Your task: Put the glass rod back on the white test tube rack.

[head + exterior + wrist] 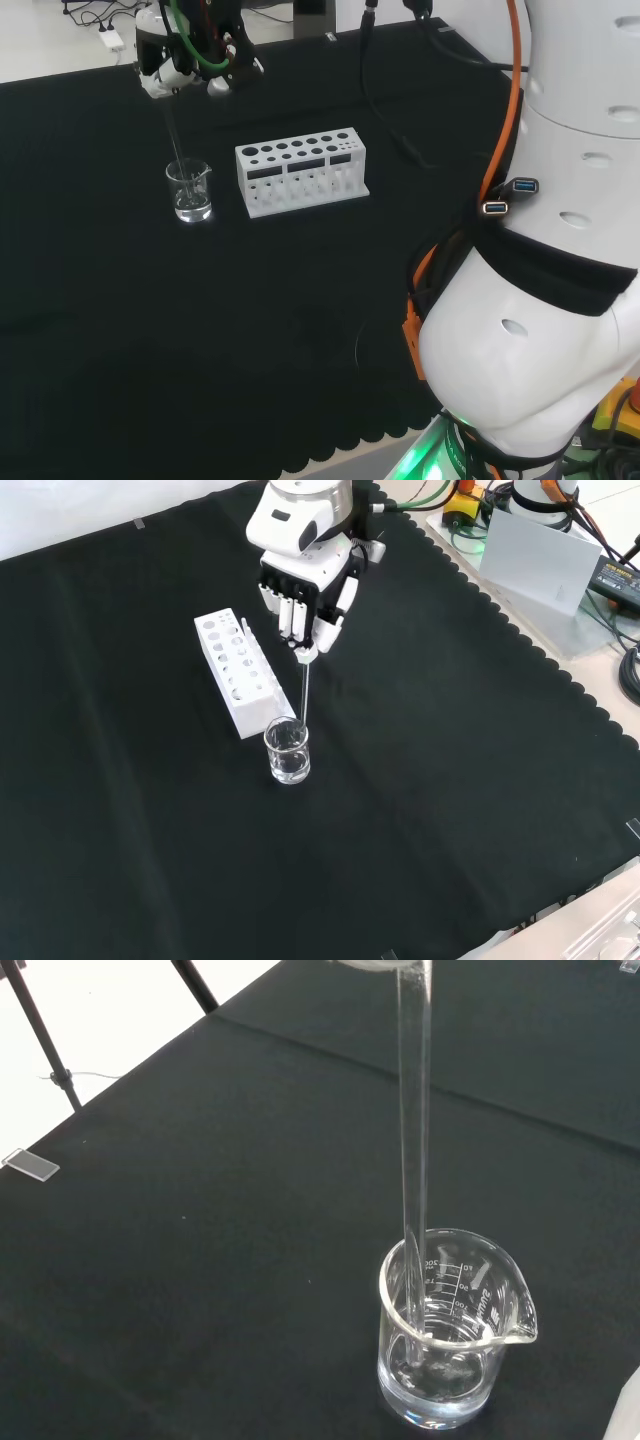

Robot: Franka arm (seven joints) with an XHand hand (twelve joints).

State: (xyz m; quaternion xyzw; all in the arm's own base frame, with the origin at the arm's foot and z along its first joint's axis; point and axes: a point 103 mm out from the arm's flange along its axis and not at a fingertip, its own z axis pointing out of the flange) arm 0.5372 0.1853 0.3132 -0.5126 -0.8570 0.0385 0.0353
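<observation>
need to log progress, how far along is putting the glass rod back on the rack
Done: the robot hand is pinching the top of the glass rod. In hand: the rod's lower end stands inside the beaker. Left: lift it out and set it on the white test tube rack.

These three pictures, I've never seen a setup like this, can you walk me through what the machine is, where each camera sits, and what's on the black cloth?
It is one white robot arm with a black and white hand in place of a claw. The head view looks over the arm from behind its base; the big white shapes at the right there are the arm's own links. The front view looks down on the cloth from the opposite side. The wrist view sits by the palm, so things look close.

On the black cloth stand a white test tube rack and a small clear beaker. The fingers pinch the top of a glass rod, which hangs nearly upright with its lower end inside the beaker. It has not yet gone to the rack.
</observation>
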